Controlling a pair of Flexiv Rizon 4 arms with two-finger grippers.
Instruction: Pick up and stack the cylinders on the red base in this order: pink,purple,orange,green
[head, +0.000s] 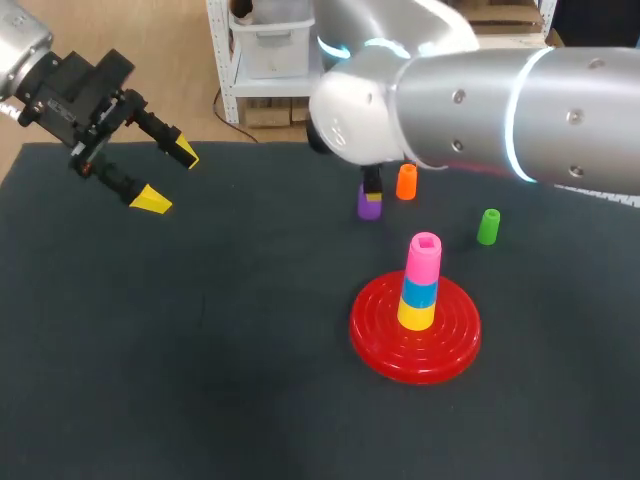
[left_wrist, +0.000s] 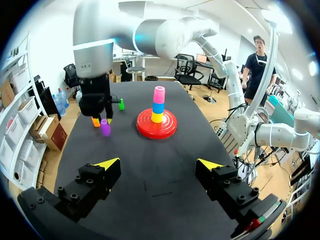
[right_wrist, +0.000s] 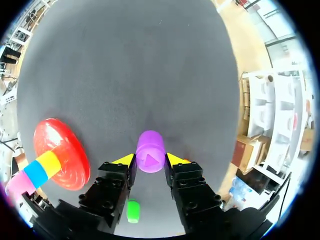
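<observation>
Head view: pink (head: 424, 255) is sitting on top of the stack on the base (head: 375, 340), so the first step is done. Orange and green (head: 488, 227) are standing on the table (head: 200, 350) behind the base.

Left wrist view: my left gripper (left_wrist: 157, 164) is hanging with its fingers apart, holding nothing.

Right wrist view: my right gripper (right_wrist: 150, 161) is clamping purple between both tips. Three cylinders are left to stack.

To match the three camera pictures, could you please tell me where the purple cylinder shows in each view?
Head view: the purple cylinder is held beyond the red base, just left of the orange cylinder.
Left wrist view: far ahead of the left gripper, beside the orange cylinder.
Right wrist view: between the right gripper's fingers.
Shared landmark: the red base with its yellow, blue and pink stack.
</observation>
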